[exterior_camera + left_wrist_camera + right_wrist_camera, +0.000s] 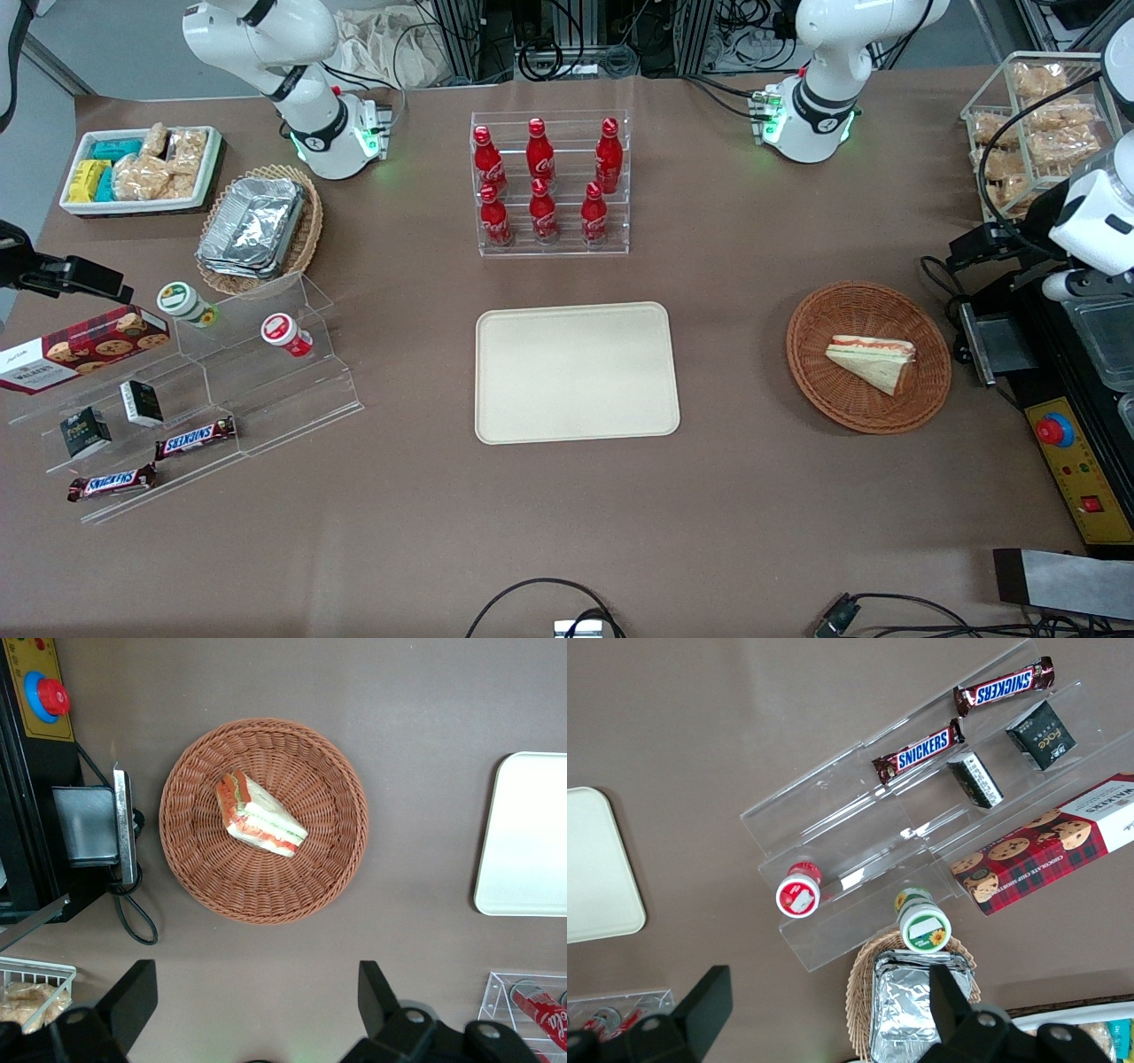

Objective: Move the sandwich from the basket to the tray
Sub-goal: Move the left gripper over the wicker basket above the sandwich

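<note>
The sandwich [873,359], a cream wedge with red-orange filling, lies in the round reddish-brown basket [815,372] toward the working arm's end of the table. The beige tray [576,372] lies flat and bare at mid-table, beside the basket. In the left wrist view the sandwich [260,815] sits near the middle of the basket [195,859], and an edge of the tray [527,833] shows. My left gripper [255,973] is open wide and empty, high above bare table beside the basket. In the front view it [997,241] hovers near the table's end, farther from the camera than the basket.
A clear rack of red cola bottles [549,182] stands farther from the camera than the tray. A black control box with a red button [1054,431] and a wire rack of snacks [1036,115] sit at the working arm's end. A stepped acrylic shelf [221,381] stands toward the parked arm's end.
</note>
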`<state>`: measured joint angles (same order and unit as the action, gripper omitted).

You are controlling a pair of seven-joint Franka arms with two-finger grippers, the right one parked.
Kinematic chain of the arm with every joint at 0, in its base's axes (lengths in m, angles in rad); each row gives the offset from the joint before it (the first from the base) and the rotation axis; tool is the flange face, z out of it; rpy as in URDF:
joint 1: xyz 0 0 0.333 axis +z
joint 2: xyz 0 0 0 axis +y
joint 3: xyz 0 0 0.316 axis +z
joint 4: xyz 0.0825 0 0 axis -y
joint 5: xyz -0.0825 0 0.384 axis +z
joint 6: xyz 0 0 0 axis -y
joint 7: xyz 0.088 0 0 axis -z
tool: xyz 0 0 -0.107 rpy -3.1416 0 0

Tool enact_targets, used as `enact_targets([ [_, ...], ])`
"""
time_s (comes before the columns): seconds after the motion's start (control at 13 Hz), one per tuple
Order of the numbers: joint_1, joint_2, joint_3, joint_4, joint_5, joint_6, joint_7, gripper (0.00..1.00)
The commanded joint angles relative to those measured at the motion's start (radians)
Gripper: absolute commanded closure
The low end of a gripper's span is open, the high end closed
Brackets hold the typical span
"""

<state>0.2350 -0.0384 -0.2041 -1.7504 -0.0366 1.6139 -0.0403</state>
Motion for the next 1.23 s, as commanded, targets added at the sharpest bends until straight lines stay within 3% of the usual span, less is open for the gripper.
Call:
enact_targets([
  [0.0,0.001,0.023,0.000,0.020,-0.009,-0.005,-0.009,0.00],
  [0.23,0.009,0.057,0.005,0.019,-0.006,-0.002,-0.048,0.00],
  [0.38,0.013,0.058,0.011,-0.036,-0.008,0.030,-0.276,0.00],
  [0.62,0.013,0.061,0.011,-0.154,-0.011,0.213,-0.465,0.00],
  [0.85,0.012,0.153,0.012,-0.268,-0.006,0.478,-0.666,0.00],
  [1.15,0.012,0.257,0.012,-0.313,-0.006,0.580,-0.702,0.00],
])
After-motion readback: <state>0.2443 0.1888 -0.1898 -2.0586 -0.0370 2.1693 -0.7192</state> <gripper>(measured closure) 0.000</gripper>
